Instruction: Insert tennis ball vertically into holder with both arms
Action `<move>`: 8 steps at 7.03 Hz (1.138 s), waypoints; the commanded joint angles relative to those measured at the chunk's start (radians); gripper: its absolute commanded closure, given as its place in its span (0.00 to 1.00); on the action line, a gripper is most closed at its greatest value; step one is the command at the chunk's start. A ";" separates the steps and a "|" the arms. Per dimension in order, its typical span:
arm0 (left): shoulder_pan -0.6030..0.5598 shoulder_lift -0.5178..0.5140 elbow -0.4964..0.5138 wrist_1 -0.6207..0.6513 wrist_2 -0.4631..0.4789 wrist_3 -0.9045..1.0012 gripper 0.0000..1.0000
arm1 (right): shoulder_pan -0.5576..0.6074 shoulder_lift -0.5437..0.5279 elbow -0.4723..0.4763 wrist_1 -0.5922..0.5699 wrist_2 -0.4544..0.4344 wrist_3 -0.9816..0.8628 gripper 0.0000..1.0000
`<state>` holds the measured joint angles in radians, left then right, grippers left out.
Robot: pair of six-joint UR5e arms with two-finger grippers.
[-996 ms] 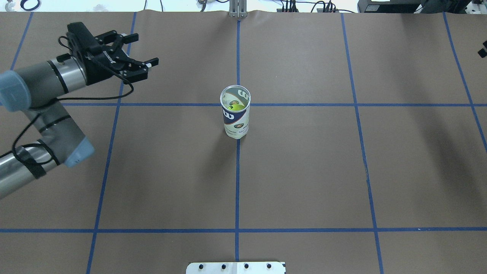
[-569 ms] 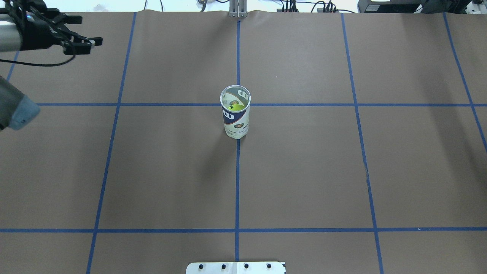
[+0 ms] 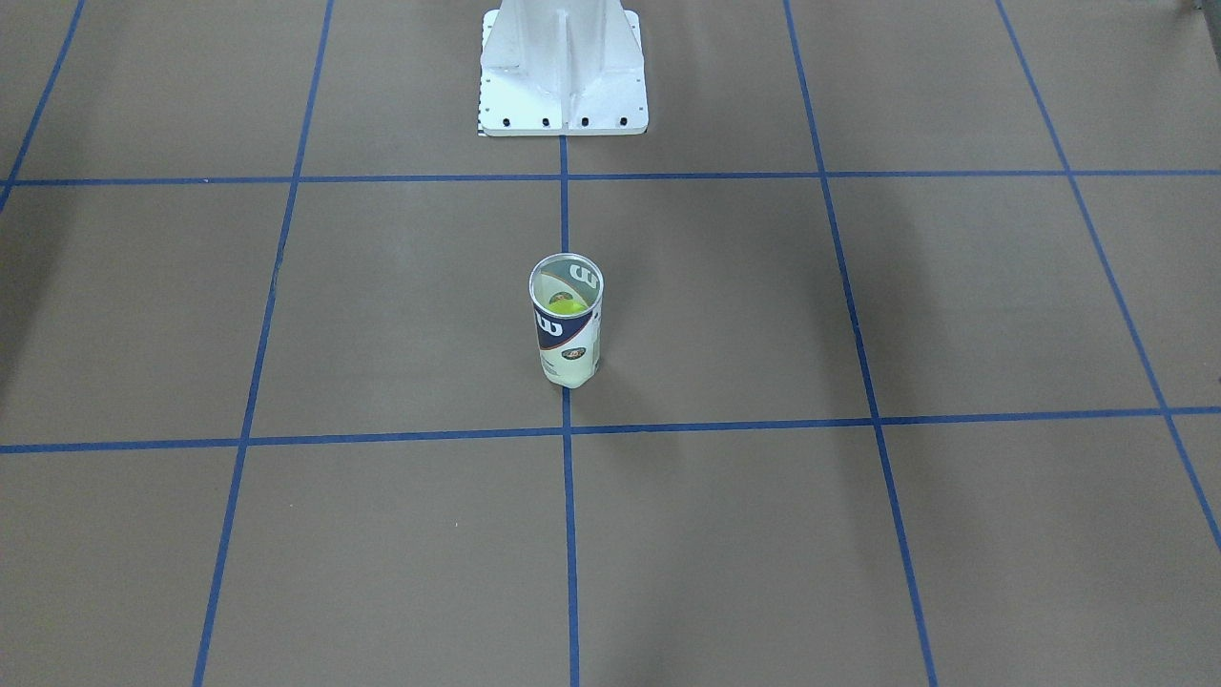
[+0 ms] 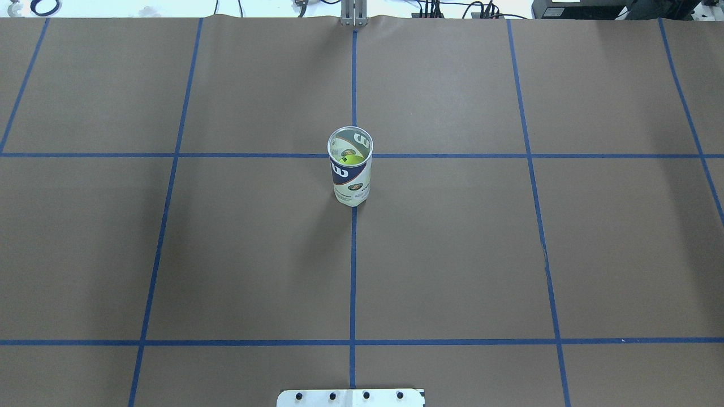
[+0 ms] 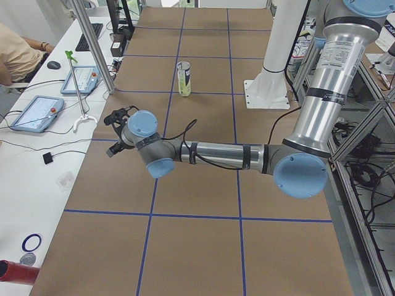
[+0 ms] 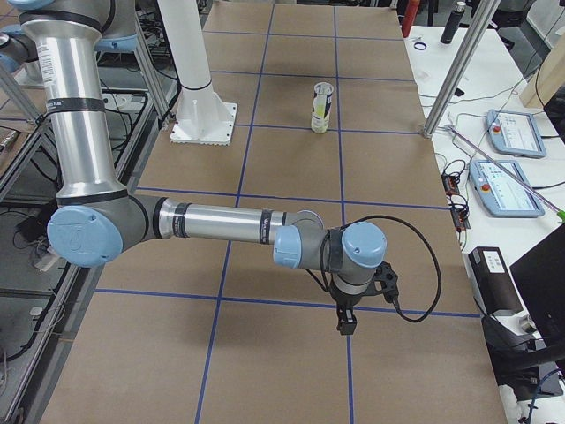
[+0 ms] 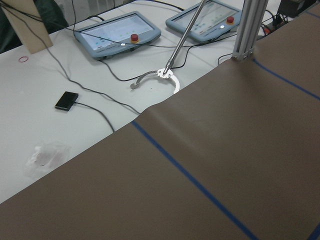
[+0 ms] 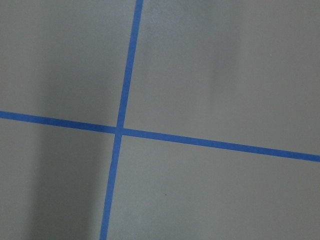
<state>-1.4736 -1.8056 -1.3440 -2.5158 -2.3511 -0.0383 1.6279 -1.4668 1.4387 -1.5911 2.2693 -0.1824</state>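
Holder (image 4: 350, 167) stands upright at mid-frame in the overhead view, on the centre blue tape line (image 4: 353, 271). Tennis ball (image 4: 352, 160) sits inside it, seen through the open top. Brown paper table (image 4: 169, 254) with a blue grid runs left to right, with cables along the top edge and the white base plate (image 4: 350, 397) at bottom centre.

Left side view: operator (image 5: 15, 52) at upper left, pendants (image 5: 37, 113) on the white bench (image 5: 37, 185) at left. My left gripper (image 5: 111, 134) is left of centre, near the paper's edge and well apart from the holder at upper centre. Its fingers are spread. My left wrist camera shows the bench and pendants at upper left, an aluminium post (image 7: 248, 30) at upper right, brown paper at lower right.

Right side view: white pedestal (image 6: 199, 97) at upper left, holder at upper centre, more pendants (image 6: 503, 185) at right. My right gripper (image 6: 364, 311) is at lower centre, pointing down and well apart from the holder. Its fingers are spread too. My right wrist camera shows only a tape cross (image 8: 119, 131) on paper.
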 commanded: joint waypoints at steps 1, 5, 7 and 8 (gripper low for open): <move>-0.059 0.054 -0.020 0.220 -0.010 0.191 0.01 | 0.006 -0.079 0.089 -0.001 -0.002 0.024 0.00; -0.164 0.152 -0.044 0.558 0.001 0.233 0.01 | 0.006 -0.187 0.206 -0.001 -0.001 0.057 0.00; -0.175 0.166 -0.050 0.719 0.010 0.315 0.00 | 0.006 -0.187 0.206 -0.001 0.006 0.057 0.00; -0.186 0.163 -0.076 0.864 0.029 0.328 0.00 | 0.006 -0.187 0.206 -0.001 0.006 0.057 0.00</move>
<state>-1.6472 -1.6439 -1.3995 -1.7979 -2.3385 0.2548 1.6337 -1.6531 1.6439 -1.5923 2.2729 -0.1259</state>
